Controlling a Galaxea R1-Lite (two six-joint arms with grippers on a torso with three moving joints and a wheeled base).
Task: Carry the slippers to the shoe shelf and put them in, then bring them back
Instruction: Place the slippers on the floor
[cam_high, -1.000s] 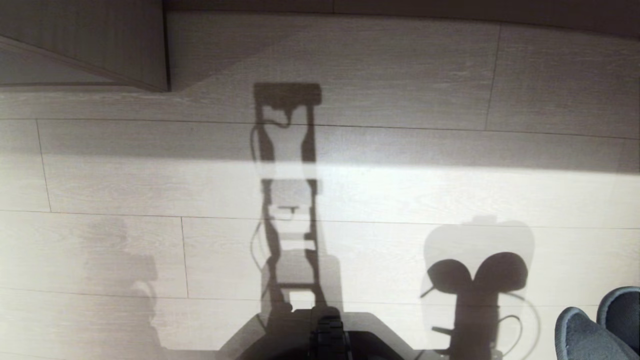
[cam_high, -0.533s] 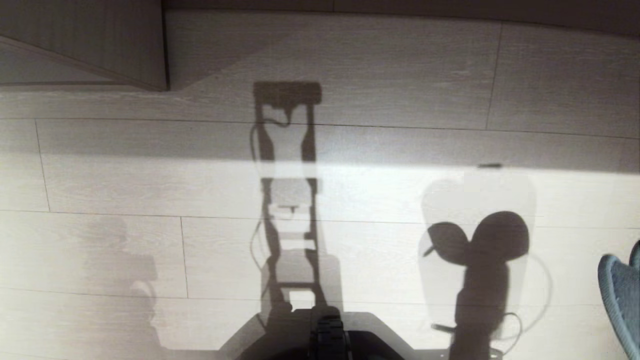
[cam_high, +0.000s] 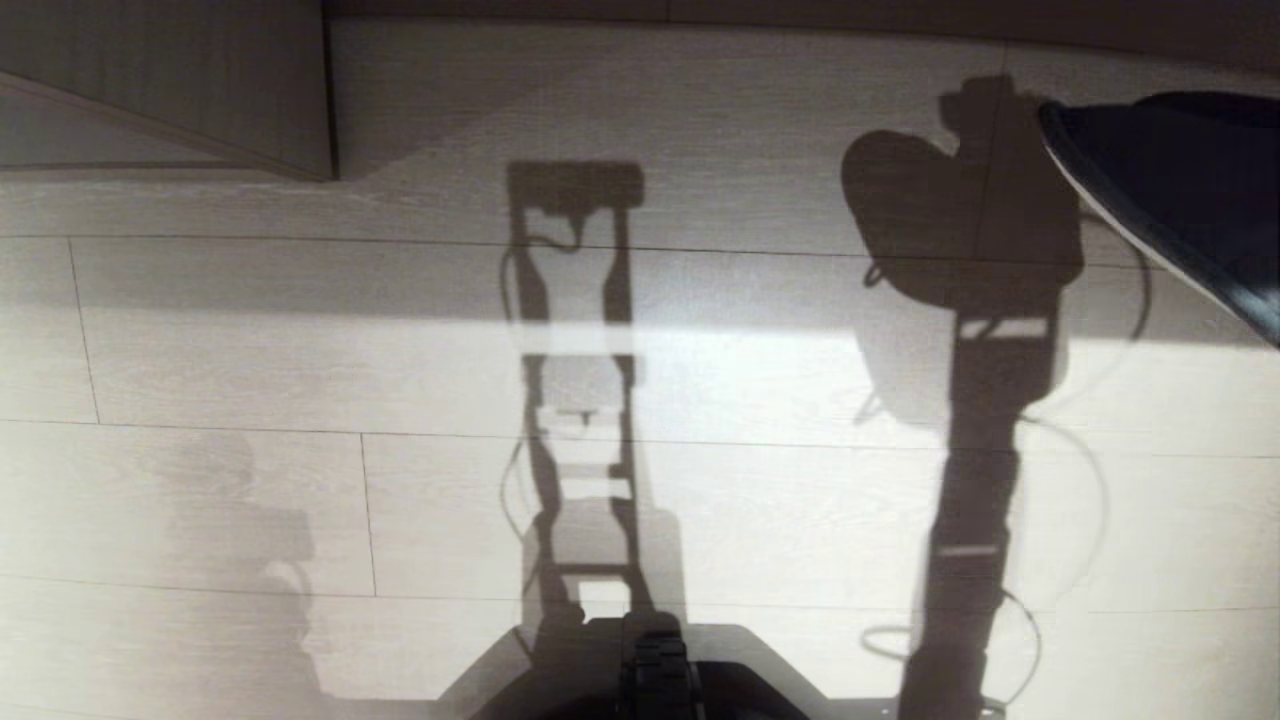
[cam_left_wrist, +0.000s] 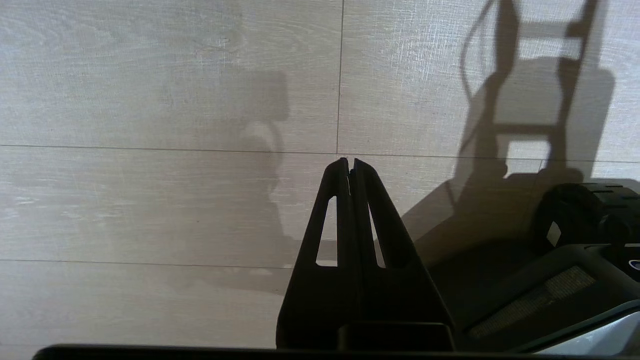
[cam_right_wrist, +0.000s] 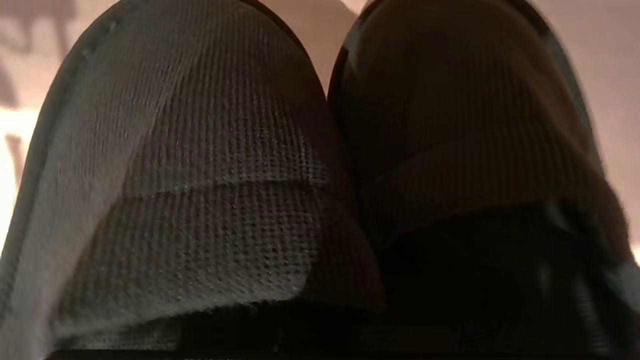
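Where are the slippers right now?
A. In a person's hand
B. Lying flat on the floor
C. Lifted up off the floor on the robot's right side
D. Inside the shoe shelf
C: the slippers hang in the air at the head view's upper right, above the wooden floor, and side by side they fill the right wrist view.

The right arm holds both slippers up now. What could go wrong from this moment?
1. The right tool carries both slippers pressed side by side. The grip itself is hidden, so one may slide out while driving.
2. The slippers fill the right wrist view, so aiming into the shelf may be hard.
3. The head view shows only a slipper's edge at its right border, so a drop could go unnoticed.
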